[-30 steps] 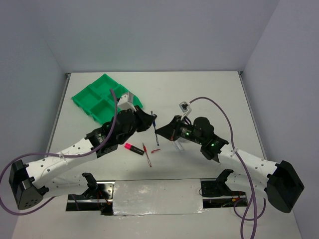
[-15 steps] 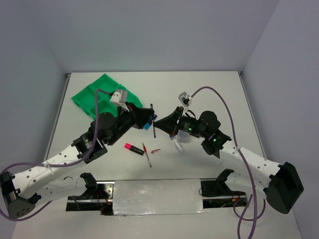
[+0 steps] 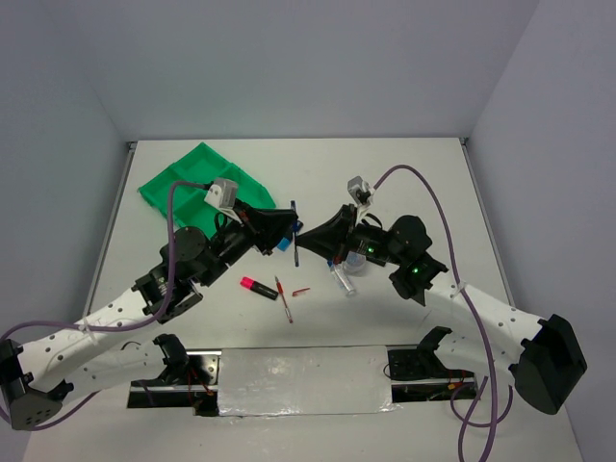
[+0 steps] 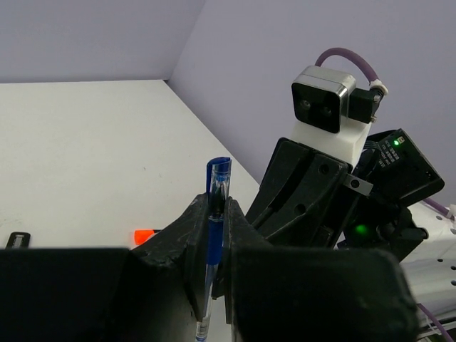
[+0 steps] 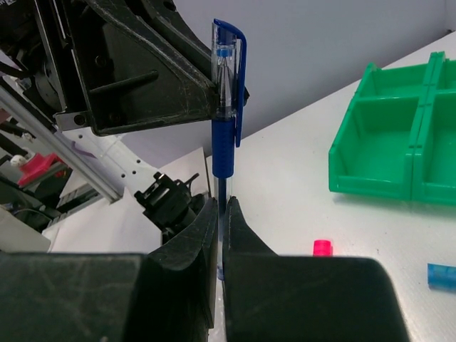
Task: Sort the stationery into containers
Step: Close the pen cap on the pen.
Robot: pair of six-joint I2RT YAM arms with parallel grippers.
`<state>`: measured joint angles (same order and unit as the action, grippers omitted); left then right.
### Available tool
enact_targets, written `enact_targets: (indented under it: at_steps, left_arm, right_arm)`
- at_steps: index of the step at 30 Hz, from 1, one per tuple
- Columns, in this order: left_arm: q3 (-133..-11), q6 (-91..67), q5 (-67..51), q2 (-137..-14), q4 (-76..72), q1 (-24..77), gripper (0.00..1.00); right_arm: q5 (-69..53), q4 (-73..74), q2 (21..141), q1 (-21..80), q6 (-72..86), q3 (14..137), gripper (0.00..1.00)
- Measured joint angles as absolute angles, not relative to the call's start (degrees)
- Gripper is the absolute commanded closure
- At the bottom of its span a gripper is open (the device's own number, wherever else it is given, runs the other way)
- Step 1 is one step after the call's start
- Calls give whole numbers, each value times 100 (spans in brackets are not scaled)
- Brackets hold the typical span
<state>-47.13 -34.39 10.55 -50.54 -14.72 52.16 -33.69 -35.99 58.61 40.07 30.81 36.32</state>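
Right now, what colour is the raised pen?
Blue; the pen shows best in the right wrist view.

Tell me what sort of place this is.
Probably a robot lab test booth: plain grey walls box in a white table, the left arm and right arm are bolted at its near edge, and the props are few, a green divided tray and a blue pen held in both jaws.

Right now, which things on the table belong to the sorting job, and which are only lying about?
For the job: blue pen, gripped by left gripper and right gripper; green tray; pink highlighter; red pen; clear tube.
Only lying about: purple cables; grey plate at the near edge.
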Motion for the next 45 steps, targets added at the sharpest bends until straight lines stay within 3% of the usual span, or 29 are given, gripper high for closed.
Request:
enact_targets:
  at_steps: [2, 3, 7, 14, 19, 20, 23, 26, 27, 28, 29, 30, 33, 45]
  left_arm:
    - [-4713, -3426, 1024, -5063, -1481, 5218, 88]
    - [-4716, -3424, 1017, -5068, -1483, 5218, 78]
    - [-4757, -3400, 921, -5072, -1476, 5221, 66]
    - [-4759, -3315, 574, -5046, -1070, 5297, 59]
    - [-4733, -3319, 515, -4987, -1074, 5297, 72]
    - [-4707, -3312, 510, -4960, -1085, 5297, 85]
    - [-4644, -3293, 508, -4884, -1085, 5297, 100]
    - [-4617, -3295, 506, -4842, -1087, 5297, 100]
    - [-4606, -3293, 499, -4829, -1087, 5297, 100]
    - [-4595, -3273, 491, -4818, -1081, 5297, 100]
    - [-4574, -3258, 471, -4797, -1070, 5293, 100]
    - [-4558, -3247, 454, -4786, -1066, 5293, 100]
    - [-4486, -3151, 355, -4779, -1074, 5293, 100]
    - [-4274, -3124, 71, -4652, -1221, 5286, 100]
  right_arm:
    - [-3391, -3601, 5857, 4007, 3052, 3632, 100]
    - [-3395, -3594, 5854, 4007, 3030, 3629, 100]
    - [-3395, -3538, 5798, 4025, 2926, 3616, 100]
    - [-3365, -3780, 5647, 4036, 2842, 3610, 100]
    - [-3354, -3795, 5636, 4038, 2836, 3610, 100]
    - [-3352, -3791, 5636, 4040, 2823, 3610, 100]
    - [-3352, -3782, 5638, 4051, 2821, 3610, 100]
    - [-3411, -3800, 5645, 4062, 2827, 3610, 100]
    - [-3452, -3817, 5655, 4062, 2834, 3610, 96]
    - [-3498, -3841, 5675, 4062, 2849, 3610, 84]
    - [-3588, -3887, 5697, 4053, 2867, 3612, 69]
    - [-3708, -3940, 5734, 4045, 2884, 3621, 47]
    - [-4163, -4038, 5859, 4066, 2891, 3673, 33]
    - [-4663, -4038, 5988, 4141, 2842, 3675, 31]
